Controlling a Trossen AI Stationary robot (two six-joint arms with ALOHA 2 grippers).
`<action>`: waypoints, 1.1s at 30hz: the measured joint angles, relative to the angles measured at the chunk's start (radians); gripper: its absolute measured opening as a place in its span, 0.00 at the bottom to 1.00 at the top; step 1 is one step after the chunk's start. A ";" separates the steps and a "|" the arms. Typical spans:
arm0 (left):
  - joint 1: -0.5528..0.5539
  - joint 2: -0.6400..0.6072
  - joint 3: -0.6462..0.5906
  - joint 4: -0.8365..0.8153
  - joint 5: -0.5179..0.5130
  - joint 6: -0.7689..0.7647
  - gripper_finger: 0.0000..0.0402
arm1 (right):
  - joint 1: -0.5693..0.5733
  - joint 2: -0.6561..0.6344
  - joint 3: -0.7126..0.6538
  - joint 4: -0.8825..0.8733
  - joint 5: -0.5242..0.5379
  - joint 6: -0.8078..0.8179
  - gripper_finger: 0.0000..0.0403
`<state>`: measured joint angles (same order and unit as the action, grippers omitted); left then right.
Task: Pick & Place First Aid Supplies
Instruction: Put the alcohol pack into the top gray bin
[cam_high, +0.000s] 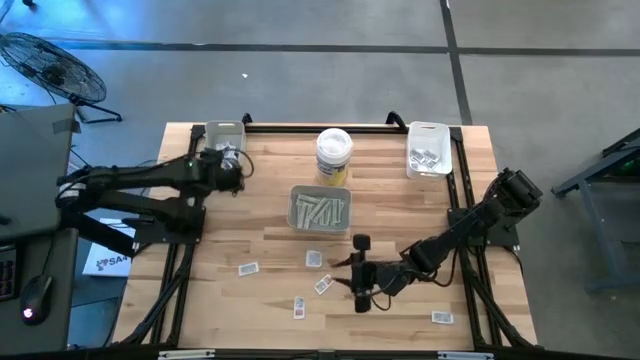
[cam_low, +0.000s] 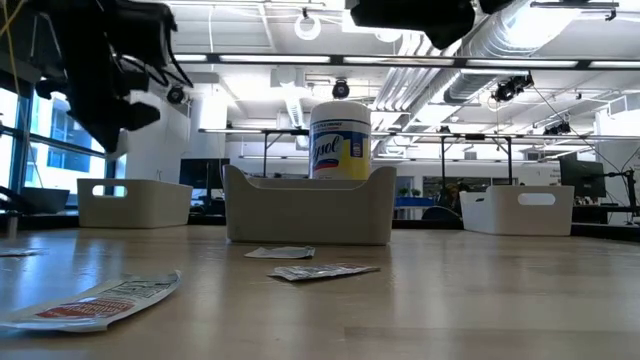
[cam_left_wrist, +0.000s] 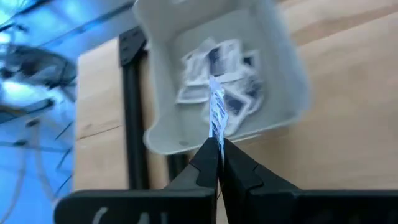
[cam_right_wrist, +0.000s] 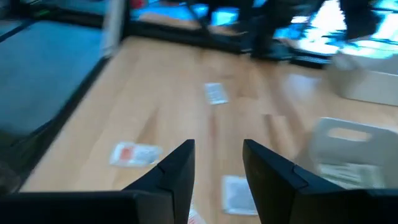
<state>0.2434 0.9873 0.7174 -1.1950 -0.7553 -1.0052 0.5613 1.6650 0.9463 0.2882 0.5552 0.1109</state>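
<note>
Fingers (cam_left_wrist: 214, 163) of the left gripper (cam_high: 232, 172) are pressed together on one small white square packet (cam_left_wrist: 217, 112), pinching its lower edge so it stands up from the tips. It hangs directly above the white tray (cam_high: 222, 133) at the desk's far left corner, where several like packets (cam_left_wrist: 205, 59) already lie.

Risks, as I judge them: the grip is only on the packet's edge, so it could slip early or cling to a fingertip on release. The tray's near wall lies close under the tips, so the packet could catch on the rim and fall to the desk (cam_high: 270, 215).

Fingers of the right gripper (cam_high: 360, 272) are spread and hold nothing, well above the near middle part of the desk. One loose packet (cam_right_wrist: 236, 193) lies just ahead of and between the tips, not touched; another packet (cam_right_wrist: 135, 153) is off to one side. A flat packet is hard to catch; the tips could push it along instead.
</note>
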 joint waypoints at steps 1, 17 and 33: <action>0.040 0.012 0.000 0.006 0.012 0.031 0.00 | 0.000 0.000 0.000 0.005 0.039 0.010 0.32; 0.477 0.249 0.000 0.401 0.228 0.570 0.00 | -0.001 0.000 0.000 0.016 -0.061 0.020 0.32; 0.654 0.296 0.027 0.497 0.455 0.661 0.00 | -0.001 0.000 0.000 -0.001 -0.073 0.011 0.32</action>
<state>0.8971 1.2834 0.7448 -0.6977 -0.3008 -0.3441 0.5602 1.6646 0.9466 0.2874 0.4820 0.1215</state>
